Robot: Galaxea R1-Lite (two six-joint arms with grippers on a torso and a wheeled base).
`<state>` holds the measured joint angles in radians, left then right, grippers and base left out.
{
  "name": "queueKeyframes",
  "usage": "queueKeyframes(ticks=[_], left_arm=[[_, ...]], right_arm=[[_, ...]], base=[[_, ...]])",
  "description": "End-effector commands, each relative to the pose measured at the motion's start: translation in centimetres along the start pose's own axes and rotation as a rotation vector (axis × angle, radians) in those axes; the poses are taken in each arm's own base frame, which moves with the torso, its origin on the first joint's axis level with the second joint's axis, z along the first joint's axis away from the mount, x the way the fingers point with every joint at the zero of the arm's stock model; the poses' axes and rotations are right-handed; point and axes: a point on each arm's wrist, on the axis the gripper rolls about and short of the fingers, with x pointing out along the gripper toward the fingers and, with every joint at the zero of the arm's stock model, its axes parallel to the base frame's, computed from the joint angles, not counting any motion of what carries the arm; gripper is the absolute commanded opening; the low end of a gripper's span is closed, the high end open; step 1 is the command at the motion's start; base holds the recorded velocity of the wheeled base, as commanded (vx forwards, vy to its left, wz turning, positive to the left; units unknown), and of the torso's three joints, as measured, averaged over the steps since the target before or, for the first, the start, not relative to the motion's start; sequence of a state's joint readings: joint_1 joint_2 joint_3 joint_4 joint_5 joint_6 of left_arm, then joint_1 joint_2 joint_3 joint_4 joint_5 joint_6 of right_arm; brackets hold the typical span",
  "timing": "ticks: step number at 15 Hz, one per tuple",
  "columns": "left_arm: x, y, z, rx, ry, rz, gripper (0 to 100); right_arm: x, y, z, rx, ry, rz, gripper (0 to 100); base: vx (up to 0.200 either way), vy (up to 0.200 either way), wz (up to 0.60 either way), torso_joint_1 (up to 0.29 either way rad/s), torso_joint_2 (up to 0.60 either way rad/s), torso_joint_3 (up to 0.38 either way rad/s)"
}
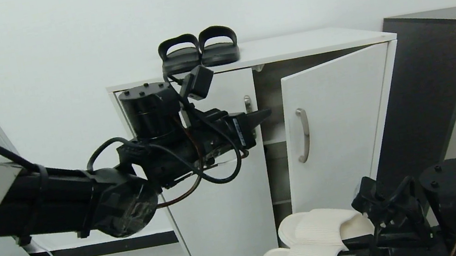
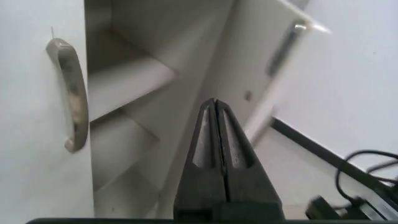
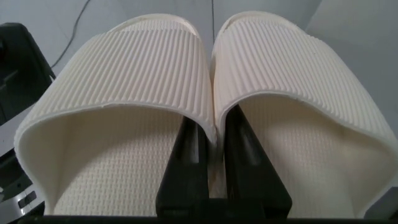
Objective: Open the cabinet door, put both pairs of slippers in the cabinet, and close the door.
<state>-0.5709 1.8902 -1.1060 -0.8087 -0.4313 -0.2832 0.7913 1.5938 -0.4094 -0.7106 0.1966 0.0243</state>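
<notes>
White cabinet [image 1: 311,42] stands vs. the wall. Its R door [image 1: 339,128] is swung partway open and its L door [image 1: 225,221] is shut. Shelves [image 2: 130,74] show thru the gap btwn them. The black slippers [image 1: 199,51], a pair side by side, sit on top of the cabinet toward its L end.

L claw [image 1: 264,115] is up at mid height in front of the L door. Its tip is just past that door's inner edge, near the L handle [image 1: 247,103] and pointing at the gap. Its fingers are pressed tight together w/ nothing in them.

R claw [image 3: 214,134] is low, in front of the cabinet's foot and below the open R door. It has hold of the white slippers [image 1: 316,238]: one finger inside each, w/ the two inner side walls pinched together btwn them. The pair lies side by side, toes pointing L.

A dark grey cupboard [image 1: 434,88] stands just R of the cabinet.
</notes>
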Motion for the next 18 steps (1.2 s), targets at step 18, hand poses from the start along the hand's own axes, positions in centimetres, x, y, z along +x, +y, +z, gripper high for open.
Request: queueKeyframes(ticks=[18], left_arm=[[4.6,-5.9,-2.2,-0.007,0.083,-0.183,0]], right_arm=[[-0.6,2.6,-2.2,-0.039,0.075,0.097,0]], base=[[-0.144,0.0,0.0,0.002,0.0,0.002]])
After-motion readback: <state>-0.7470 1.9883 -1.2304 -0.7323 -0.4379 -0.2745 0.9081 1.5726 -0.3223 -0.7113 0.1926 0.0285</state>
